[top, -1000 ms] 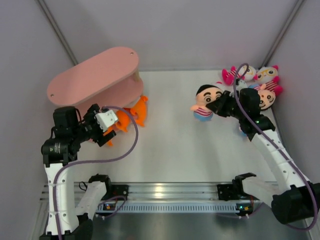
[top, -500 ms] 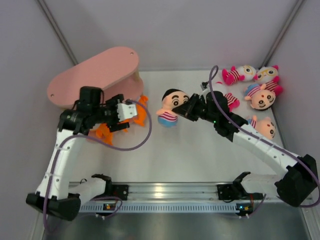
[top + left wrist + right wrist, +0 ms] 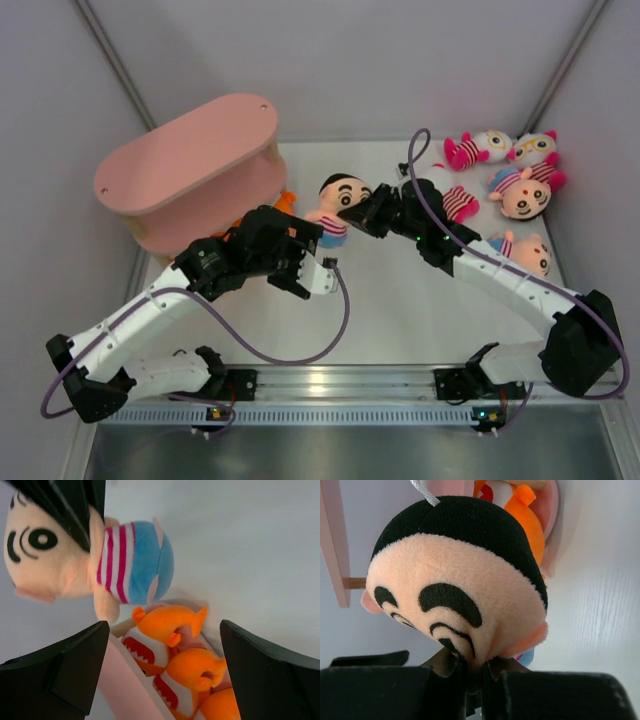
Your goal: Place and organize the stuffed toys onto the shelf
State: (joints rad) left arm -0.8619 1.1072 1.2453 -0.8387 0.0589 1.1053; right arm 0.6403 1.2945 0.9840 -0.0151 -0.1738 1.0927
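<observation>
1. Overall status: early stage, judging by the layout. No doll visible on the top board of the shelf [image 3: 190, 160]. Lower boards mostly hidden from above, so not confirmed free of dolls.
2. Shelf position: far left of the bench [image 3: 400, 320], upright.
3. In transit: one boy doll [image 3: 335, 205] in a striped shirt and blue pants. Apparently lifted off the bench, just beside the right end of the shelf, and touching no board.
4. Right gripper [image 3: 475, 670]: pressed together, pinching that doll by a fold of plush on the face, below the eyebrows.
5. Left gripper [image 3: 162, 645]: spread wide and holding nothing. Located on the near side of the held doll, facing the doll and the shelf end.
6. Lower tier contents: orange plush animals [image 3: 175, 625], tucked between the pink boards at the right end. Not counted toward the task.
7. Left to move: a group of five dolls [image 3: 522, 190] at the far right of the bench, well apart from the shelf. One partly hidden under the right arm.
8. Judged tally: one of six dolls in hand, none placed.
9. Remaining work, as a judgement only:
   - setting the held doll on a free board;
   - five more fetch-and-place cycles;
   - a final tidy line-up.
10. Caution: little free room likely on the lower tier beside the orange plush animals.
</observation>
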